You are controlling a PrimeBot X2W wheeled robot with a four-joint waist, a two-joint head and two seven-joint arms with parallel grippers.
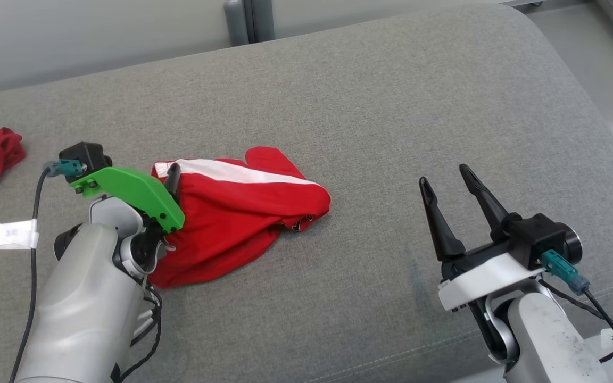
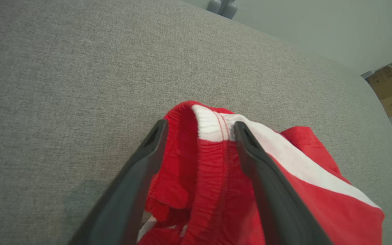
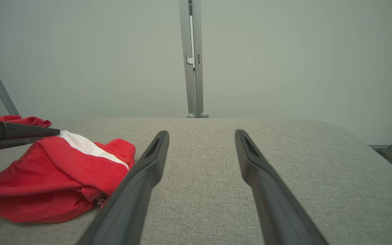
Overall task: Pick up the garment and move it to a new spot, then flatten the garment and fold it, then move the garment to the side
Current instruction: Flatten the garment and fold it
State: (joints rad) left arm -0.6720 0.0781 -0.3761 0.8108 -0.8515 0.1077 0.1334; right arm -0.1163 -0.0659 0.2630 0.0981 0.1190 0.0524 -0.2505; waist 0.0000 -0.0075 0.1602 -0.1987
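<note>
On my grey bench (image 1: pixel 391 106) the red garment (image 1: pixel 242 213) lies crumpled left of centre, not yet lifted, so I judge every step is left: moving, flattening, folding, setting aside. My left fingers (image 2: pixel 153 144) stand open astride its waistband, unclosed; my right fingers (image 1: pixel 437 218) hang open over bare bench, well right.

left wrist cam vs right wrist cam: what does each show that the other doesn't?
Left wrist: the gathered waistband between the open jaws of the left gripper; a cardboard box at far right.
Right wrist: the right gripper, jaws open over bare cushion; a second red cloth behind; a metal post.
Both: the red garment with its white stripe, the left gripper, the grey cushion.
</note>
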